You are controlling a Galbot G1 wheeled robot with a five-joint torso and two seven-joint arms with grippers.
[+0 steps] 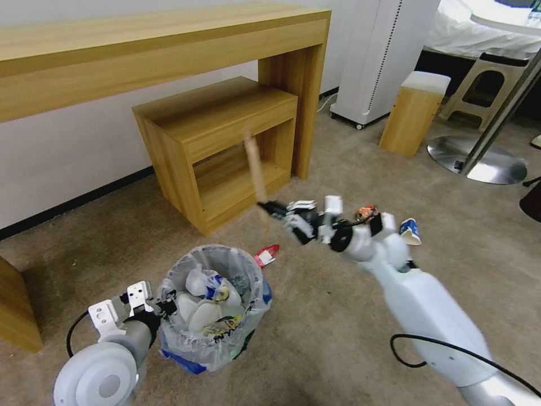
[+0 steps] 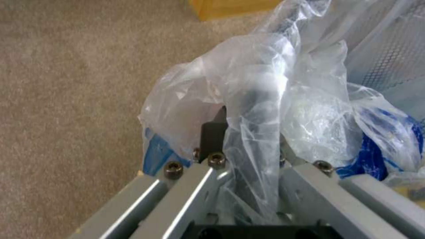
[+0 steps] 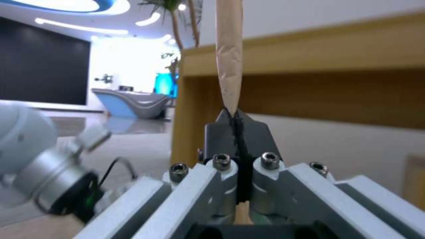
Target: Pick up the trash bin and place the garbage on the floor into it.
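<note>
One wooden stick (image 1: 255, 166) pinched near its lower end between the closed fingers of the right gripper (image 1: 269, 208), standing nearly upright and tilted a little, held in the air above the floor (image 1: 315, 316) in front of the small wooden shelf unit (image 1: 217, 144). Up and to the right of the trash bin (image 1: 211, 307), not yet over its mouth.

Trash bin gripped at the near rim by the left gripper (image 2: 239, 146), fingers clamped together on rim and crinkly clear liner (image 2: 265, 99); already well filled with white and printed litter. Whether the bin is lifted or resting on the carpet: cannot tell.

Several pieces left on the floor: red wrapper (image 1: 266, 255) just beyond the bin, blue-white paper cup (image 1: 410, 231) and a small red-orange piece (image 1: 366, 213) beside the right arm.

Likely trouble: stick long and held only near its lower end, so liable to pivot or slip in the grip; released off-centre, liable to strike the rim or the heaped litter and tip back out. Liner loose under the left fingers, so a pull could drag plastic rather than bin.

No brand, label or writing legible anywhere.
</note>
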